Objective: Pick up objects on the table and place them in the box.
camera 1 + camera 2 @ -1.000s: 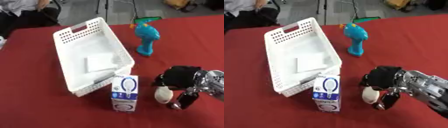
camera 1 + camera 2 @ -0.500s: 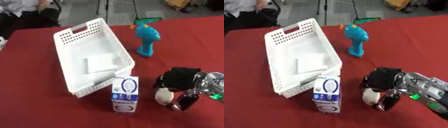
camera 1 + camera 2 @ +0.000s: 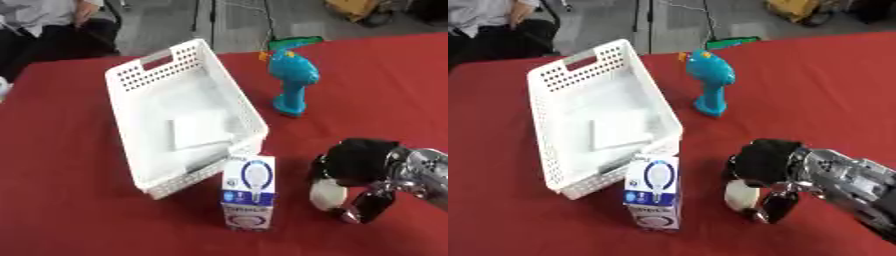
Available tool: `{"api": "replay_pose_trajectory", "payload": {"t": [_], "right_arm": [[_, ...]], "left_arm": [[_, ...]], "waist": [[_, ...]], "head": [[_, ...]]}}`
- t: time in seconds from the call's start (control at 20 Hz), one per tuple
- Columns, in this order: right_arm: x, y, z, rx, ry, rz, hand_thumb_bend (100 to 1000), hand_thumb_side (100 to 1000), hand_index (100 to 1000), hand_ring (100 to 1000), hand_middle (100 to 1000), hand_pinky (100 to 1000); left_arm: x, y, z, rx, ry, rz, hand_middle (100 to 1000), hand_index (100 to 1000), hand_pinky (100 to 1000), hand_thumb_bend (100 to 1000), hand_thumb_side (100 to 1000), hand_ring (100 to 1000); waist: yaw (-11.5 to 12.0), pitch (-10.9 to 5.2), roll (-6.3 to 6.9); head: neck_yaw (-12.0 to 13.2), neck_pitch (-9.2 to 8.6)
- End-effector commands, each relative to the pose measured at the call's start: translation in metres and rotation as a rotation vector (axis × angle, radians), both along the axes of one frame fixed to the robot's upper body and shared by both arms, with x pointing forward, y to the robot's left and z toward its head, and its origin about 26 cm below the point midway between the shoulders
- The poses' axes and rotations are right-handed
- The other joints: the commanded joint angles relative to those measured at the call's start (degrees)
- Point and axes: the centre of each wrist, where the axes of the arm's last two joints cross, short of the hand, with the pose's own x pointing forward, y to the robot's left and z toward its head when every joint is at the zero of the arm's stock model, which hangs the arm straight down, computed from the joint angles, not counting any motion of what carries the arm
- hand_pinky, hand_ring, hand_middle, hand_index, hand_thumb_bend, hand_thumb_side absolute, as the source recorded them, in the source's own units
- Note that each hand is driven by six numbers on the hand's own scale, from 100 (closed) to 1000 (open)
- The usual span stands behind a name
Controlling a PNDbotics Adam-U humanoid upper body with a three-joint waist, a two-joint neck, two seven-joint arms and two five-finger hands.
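Early stage: right robot hand [image 3: 367, 165] curled round a white rounded object [image 3: 327, 195] on the tabletop [image 3: 70, 210]; bulb carton [image 3: 249, 192] just left, blue toy [image 3: 291, 82] beyond, both outside white basket [image 3: 131, 150].

- The bulb carton [image 3: 248, 192] standing in front of me has a picture of a light bulb on its blue-and-white face.
- There is a band of print under that picture, but I cannot make out the letters.
- I can read no other text, number or sign on anything in my view.
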Motion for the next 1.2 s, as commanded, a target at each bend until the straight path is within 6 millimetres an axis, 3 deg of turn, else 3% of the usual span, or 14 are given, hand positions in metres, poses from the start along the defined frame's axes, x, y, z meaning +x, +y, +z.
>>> {"api": "replay_pose_trajectory", "payload": {"t": [0.05, 0.5, 0.65, 0.8, 1.2], "right_arm": [[0.0022, -0.0066, 0.0054, -0.031, -0.028, -0.009, 426, 468, 887, 391, 668, 100], [0.0046, -0.0113, 0.0013, -0.021, -0.029, -0.024, 389, 467, 839, 373, 613, 100], [0.0047, -0.0112, 0.0017, -0.005, -0.032, -0.023, 354, 475, 791, 368, 579, 100], [0.0042, -0.0098, 0.0053, 0.017, -0.043, -0.016, 305, 481, 687, 357, 519, 100], [0.0016, -0.0083, 0.0082, 0.043, -0.041, -0.017, 256, 489, 590, 353, 487, 100]], "left_arm": [[-0.0011, -0.0017, 0.0084, 0.007, -0.031, -0.012, 709, 778, 675, 100, 1000, 732], [-0.0009, -0.0022, 0.0090, 0.009, -0.033, -0.016, 710, 778, 676, 100, 1000, 732], [-0.0009, -0.0022, 0.0090, 0.009, -0.033, -0.015, 710, 778, 676, 100, 1000, 732], [-0.0009, -0.0022, 0.0090, 0.010, -0.033, -0.015, 711, 778, 676, 100, 1000, 732], [-0.0010, -0.0017, 0.0090, 0.011, -0.033, -0.012, 711, 778, 679, 100, 1000, 733]], "waist": [[0.2, 0.30, 0.74], [0.5, 0.23, 0.57], [0.5, 0.18, 0.53], [0.4, 0.08, 0.40], [0.3, -0.08, 0.18]], "head": [[-0.2, -0.79], [-0.4, -1.44], [-0.4, -1.54], [-0.3, -1.66], [-0.2, -1.75]]}}
